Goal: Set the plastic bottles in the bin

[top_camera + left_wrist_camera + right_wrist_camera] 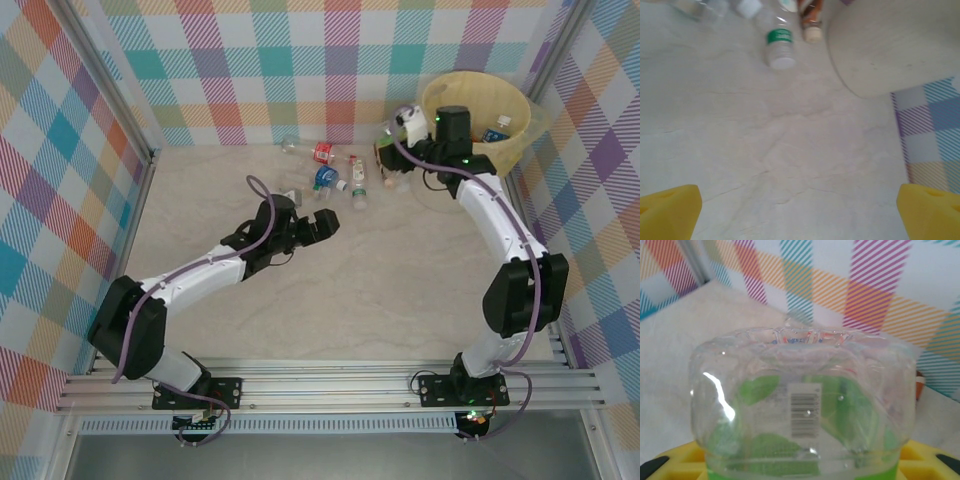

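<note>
The pale marbled surface (400, 280) is walled in by plaid panels. At its far right corner stands the round pale-yellow bin (520, 110), lined with a thin bag. One small bottle with a blue label (497, 129) already lies inside it.

The right tool (398, 140) is just left of the bin's rim, above the surface. Its yellow fingers (927, 460) pinch a clear bottle with a green label (805, 405), whose flat base and barcode face the wrist camera. That held bottle is close beside the bin but not over its mouth.

The left tool (322, 224) is near the middle of the surface, its fingers (667, 210) spread wide with nothing between them.

The loose plastic bottles (335, 170) lie in a scatter ahead of the left tool, between it and the back wall and left of the bin. Among them are a red-labelled one (322, 152), a blue-labelled one (325, 178) and a green-banded, white-capped one (779, 45) lying on its side. An amber bottle (811, 20) lies just beside that one, close to the bin's base.
</note>
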`<state>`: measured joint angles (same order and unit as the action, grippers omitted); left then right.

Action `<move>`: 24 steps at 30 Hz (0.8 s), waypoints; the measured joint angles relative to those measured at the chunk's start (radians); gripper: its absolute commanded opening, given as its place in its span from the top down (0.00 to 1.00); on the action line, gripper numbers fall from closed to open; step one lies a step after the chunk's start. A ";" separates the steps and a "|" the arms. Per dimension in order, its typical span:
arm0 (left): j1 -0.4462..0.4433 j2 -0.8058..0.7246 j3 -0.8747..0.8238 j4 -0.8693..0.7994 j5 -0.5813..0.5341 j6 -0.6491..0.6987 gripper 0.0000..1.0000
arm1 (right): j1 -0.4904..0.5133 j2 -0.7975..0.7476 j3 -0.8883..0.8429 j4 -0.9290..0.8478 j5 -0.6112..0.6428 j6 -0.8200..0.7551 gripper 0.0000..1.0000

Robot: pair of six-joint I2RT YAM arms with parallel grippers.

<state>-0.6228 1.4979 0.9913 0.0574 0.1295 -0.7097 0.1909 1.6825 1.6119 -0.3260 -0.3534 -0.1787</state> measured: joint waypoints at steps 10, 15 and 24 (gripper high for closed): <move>0.000 0.050 0.040 0.089 0.116 -0.004 0.00 | -0.134 -0.006 0.170 0.014 -0.011 0.245 0.58; 0.000 0.051 0.040 0.112 0.125 -0.004 0.00 | -0.184 0.034 0.325 0.008 0.028 0.303 0.58; 0.000 0.051 0.024 0.122 0.122 -0.004 0.00 | -0.260 0.243 0.595 -0.100 0.157 0.320 0.56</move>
<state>-0.6228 1.5486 1.0157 0.1791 0.2512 -0.7139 -0.0692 1.9259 2.2066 -0.4259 -0.1967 0.1413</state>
